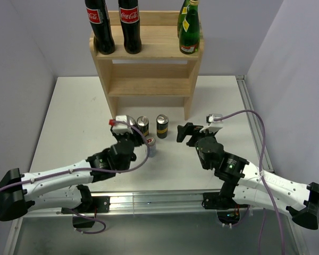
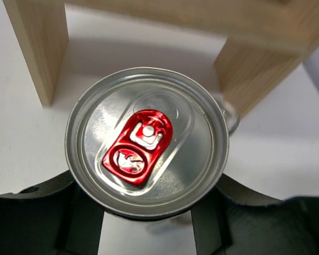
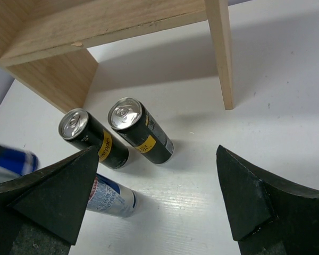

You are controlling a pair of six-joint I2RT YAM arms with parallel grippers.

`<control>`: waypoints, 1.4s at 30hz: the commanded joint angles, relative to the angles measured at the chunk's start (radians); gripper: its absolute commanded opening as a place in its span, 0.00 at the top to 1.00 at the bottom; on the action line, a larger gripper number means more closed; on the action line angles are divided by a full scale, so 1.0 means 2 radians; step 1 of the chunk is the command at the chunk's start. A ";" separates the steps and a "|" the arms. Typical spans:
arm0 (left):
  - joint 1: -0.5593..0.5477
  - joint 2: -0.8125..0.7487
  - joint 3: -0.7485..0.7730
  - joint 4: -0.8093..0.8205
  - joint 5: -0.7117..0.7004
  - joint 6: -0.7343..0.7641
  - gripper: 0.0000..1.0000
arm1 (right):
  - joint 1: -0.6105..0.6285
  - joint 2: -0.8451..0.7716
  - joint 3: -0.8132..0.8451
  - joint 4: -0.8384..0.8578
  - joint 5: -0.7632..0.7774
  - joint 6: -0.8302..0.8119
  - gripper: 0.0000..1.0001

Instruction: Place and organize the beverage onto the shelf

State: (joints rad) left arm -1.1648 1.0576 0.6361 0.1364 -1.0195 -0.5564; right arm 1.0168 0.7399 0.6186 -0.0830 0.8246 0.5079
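The light wooden shelf stands at the back of the table; its side panels show in the left wrist view and the right wrist view. My left gripper is shut on a silver can with a red tab, in front of the shelf's open bottom tier. Two black cans with yellow labels stand upright on the table, also in the right wrist view. A silver-blue can stands nearer me. My right gripper is open and empty, right of the cans.
Two Coca-Cola bottles and green bottles stand on the shelf's top tier. Grey walls close in the table on both sides. A metal rail runs along the table's right edge.
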 commanded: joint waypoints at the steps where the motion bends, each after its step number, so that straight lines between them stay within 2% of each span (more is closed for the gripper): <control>1: 0.038 -0.017 0.057 0.052 0.027 0.113 1.00 | 0.002 0.007 0.008 0.027 -0.006 -0.003 0.02; 10: 0.179 0.069 0.182 0.081 0.132 0.184 1.00 | 0.002 -0.007 0.007 0.018 0.000 -0.003 0.02; 17: 0.241 0.134 0.257 0.091 0.181 0.215 1.00 | 0.002 -0.019 0.000 0.012 0.004 0.001 0.02; 22: 0.292 0.169 0.282 0.092 0.216 0.207 1.00 | 0.002 -0.019 -0.005 0.010 0.005 0.003 0.02; 30: 0.340 0.207 0.302 0.101 0.242 0.181 1.00 | 0.002 -0.015 -0.009 0.008 0.003 0.008 0.02; 39: 0.348 0.234 0.306 0.117 0.245 0.173 0.99 | 0.002 -0.004 -0.008 0.012 0.000 0.011 0.02; 40: 0.349 0.234 0.306 0.117 0.244 0.172 0.96 | 0.002 -0.004 -0.009 0.013 -0.001 0.011 0.02; 42: 0.349 0.234 0.303 0.120 0.240 0.172 0.82 | 0.002 -0.003 -0.009 0.013 -0.001 0.011 0.02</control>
State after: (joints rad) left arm -0.4706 1.5364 1.1900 0.2657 -0.5461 -0.1925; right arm 1.0168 0.7330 0.6121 -0.0746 0.8032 0.5091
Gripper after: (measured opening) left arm 0.588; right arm 0.980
